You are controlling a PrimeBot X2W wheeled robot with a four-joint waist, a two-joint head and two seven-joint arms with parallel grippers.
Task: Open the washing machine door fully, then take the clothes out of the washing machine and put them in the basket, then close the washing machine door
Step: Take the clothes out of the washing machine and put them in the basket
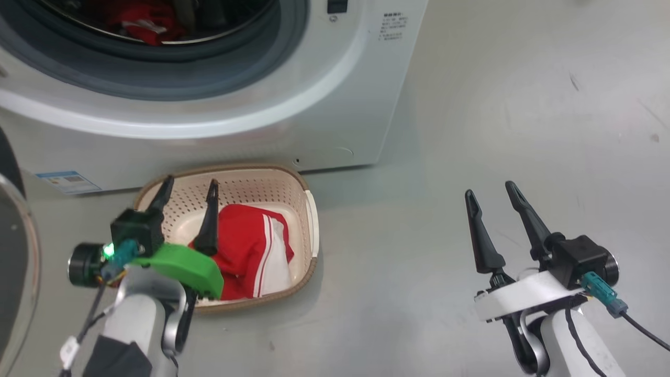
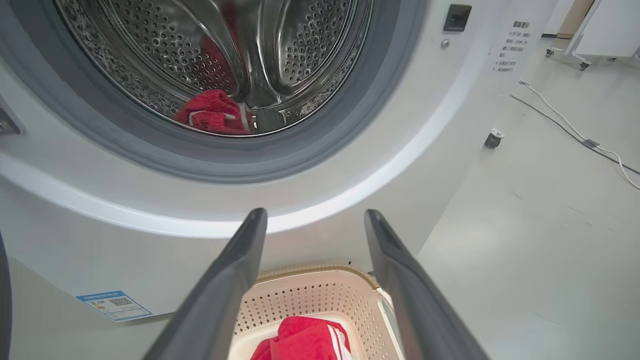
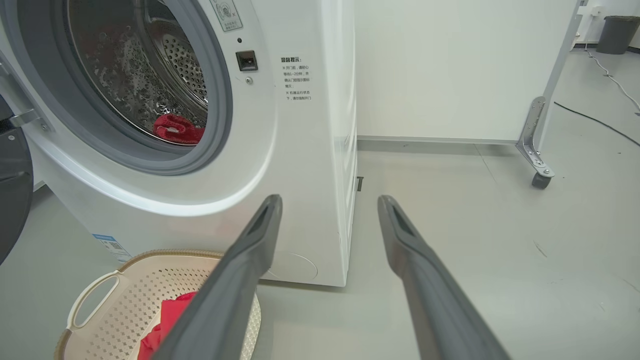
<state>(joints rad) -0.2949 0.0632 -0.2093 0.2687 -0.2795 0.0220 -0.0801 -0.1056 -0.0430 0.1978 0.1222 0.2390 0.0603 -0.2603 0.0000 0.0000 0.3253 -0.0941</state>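
**Left gripper** (image 1: 191, 180): fingers spread, nothing between them. Sits over the left part of the basket, pointing towards the washer front.

**Right gripper** (image 1: 488, 188): fingers spread, empty. Sits above bare floor, well apart from the basket, to its right.

**The basket** (image 1: 235, 168): on the floor, just in front of the washer's lower panel. Holds one red garment with white stripes (image 1: 251, 246), bunched towards the near side.

**The washing machine** (image 1: 261, 141): front opening uncovered, grey gasket (image 2: 350, 125) exposed.

**Drum contents**: one red item (image 2: 210, 112) on the drum floor near the opening. Whether more lies behind it cannot be told.

**The washing machine door** (image 3: 12, 190): swung out to the left, only its dark edge visible.

**Task status (judged)**:
- Door opening looks done.
- Unloading is partway, with one garment in the basket and at least one left in the drum.
- The likely next step is a reach into the drum, probably by the left arm.
- Closing the door is not yet done.
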